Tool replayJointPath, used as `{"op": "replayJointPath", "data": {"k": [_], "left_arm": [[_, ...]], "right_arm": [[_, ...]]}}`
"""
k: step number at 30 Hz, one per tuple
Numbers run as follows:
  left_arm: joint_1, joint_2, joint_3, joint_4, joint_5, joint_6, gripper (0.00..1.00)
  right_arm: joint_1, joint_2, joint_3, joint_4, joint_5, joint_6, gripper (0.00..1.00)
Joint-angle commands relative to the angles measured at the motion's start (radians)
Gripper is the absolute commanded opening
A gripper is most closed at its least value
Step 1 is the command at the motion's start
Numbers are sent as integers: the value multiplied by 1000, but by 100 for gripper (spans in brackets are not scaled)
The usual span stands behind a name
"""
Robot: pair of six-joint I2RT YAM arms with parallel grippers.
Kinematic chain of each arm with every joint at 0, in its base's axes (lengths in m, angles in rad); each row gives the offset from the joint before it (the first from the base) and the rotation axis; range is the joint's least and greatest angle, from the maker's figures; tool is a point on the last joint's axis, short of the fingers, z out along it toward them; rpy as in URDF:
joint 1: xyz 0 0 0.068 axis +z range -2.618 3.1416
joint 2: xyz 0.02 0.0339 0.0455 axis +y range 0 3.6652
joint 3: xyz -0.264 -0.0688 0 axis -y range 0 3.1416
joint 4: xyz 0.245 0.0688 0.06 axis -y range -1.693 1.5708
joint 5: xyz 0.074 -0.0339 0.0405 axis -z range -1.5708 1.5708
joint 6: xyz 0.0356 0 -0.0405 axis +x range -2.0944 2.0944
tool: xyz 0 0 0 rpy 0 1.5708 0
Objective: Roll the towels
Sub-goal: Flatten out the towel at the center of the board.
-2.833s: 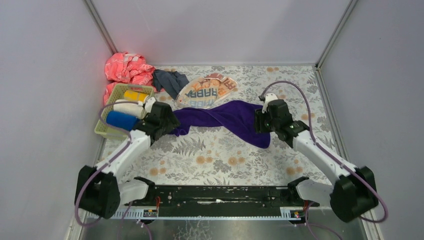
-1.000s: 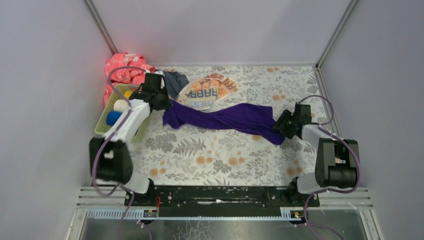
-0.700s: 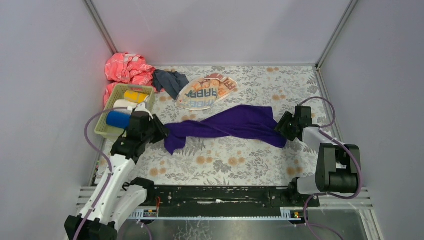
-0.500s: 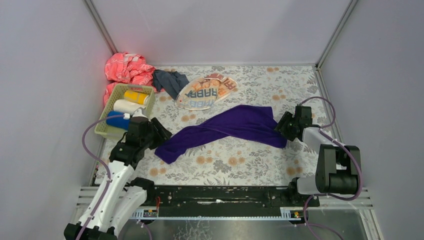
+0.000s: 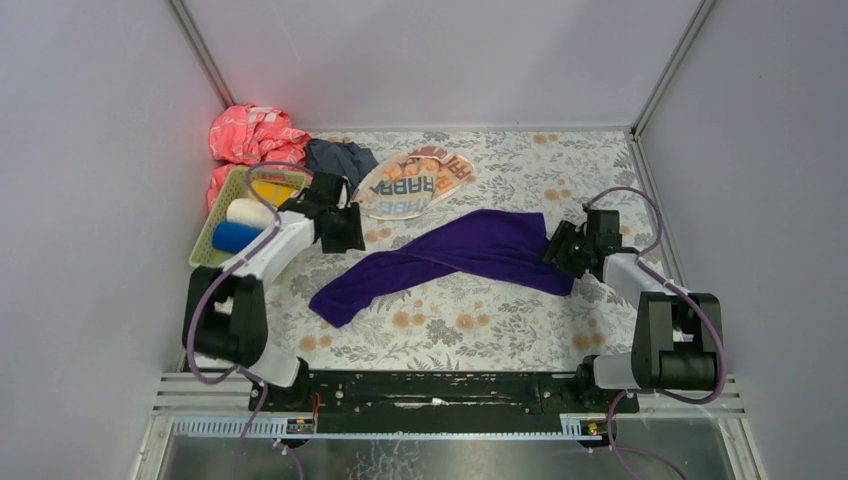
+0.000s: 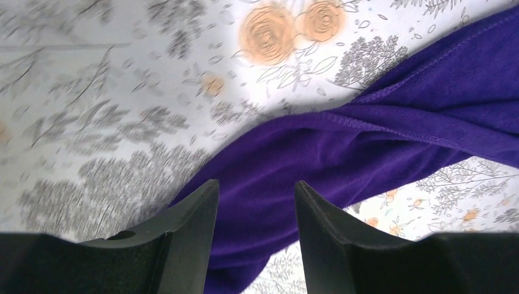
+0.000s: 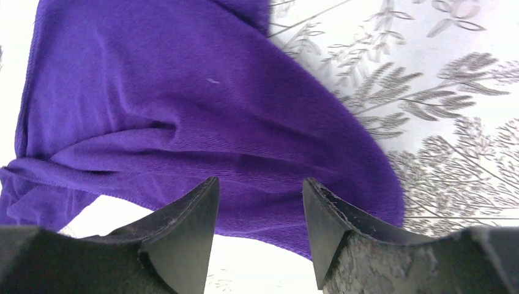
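Nearest the arm bases, the floral-print covering (image 5: 470, 330) is lying flat over the table. On it the purple towel (image 5: 470, 250) is stretching as a twisted, unrolled band. Its narrow end is pointing toward the near left, and its wider end is spreading out toward the right.

The right gripper (image 5: 556, 250) is sitting at that wider end. Its fingers are standing apart and are clamping nothing, with the cloth showing past them in the wrist view.

The left gripper (image 5: 342, 232) is hanging farther back, clear of the towel. Its fingers are likewise standing apart and holding nothing.

To the left of it, a green basket (image 5: 205, 250) is holding a blue roll (image 5: 235, 237), a white roll (image 5: 248, 212) and a yellow roll (image 5: 270, 190).

Beyond the left gripper, the cream "RABBIT" towel (image 5: 415, 185) is lying crumpled. The dark grey-blue towel (image 5: 340, 160) is lying bunched just to its left.

In the far left corner a pink cloth (image 5: 250, 135) is lying heaped against the wall.
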State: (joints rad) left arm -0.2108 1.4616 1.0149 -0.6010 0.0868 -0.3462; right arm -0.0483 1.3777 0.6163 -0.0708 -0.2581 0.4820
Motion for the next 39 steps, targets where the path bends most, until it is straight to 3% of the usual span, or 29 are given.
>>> {"op": "replayJointPath", "data": {"k": [1,11,17,19,21,24,25,31,39], "left_arm": [[-47,149,112,35,75,172,49],[-101,422,252,-12,67,347,49],[-101,481,299,-20,68,388,47],[-100,496,303,-30,87,397,38],[-101,506,307,-53,121,407,22],[-101,495,311,-68,144,412,2],[-101,486,325,-80,144,414,0],[-119,370,503,-147,108,401,0],[-180,186,635,-206,-129,363,0]], "right_arm": [[69,-21,75,-17,-26,-71,61],[195,-17,131,-66,-25,-156,63],[229,-1,138,-61,-52,-177,64],[235,3,140,-61,-54,-180,64],[240,4,140,-61,-53,-178,64],[240,6,135,-56,-46,-172,64],[240,7,134,-56,-43,-170,64],[241,6,144,-58,-23,-155,63],[240,-62,164,-74,29,-145,63]]}}
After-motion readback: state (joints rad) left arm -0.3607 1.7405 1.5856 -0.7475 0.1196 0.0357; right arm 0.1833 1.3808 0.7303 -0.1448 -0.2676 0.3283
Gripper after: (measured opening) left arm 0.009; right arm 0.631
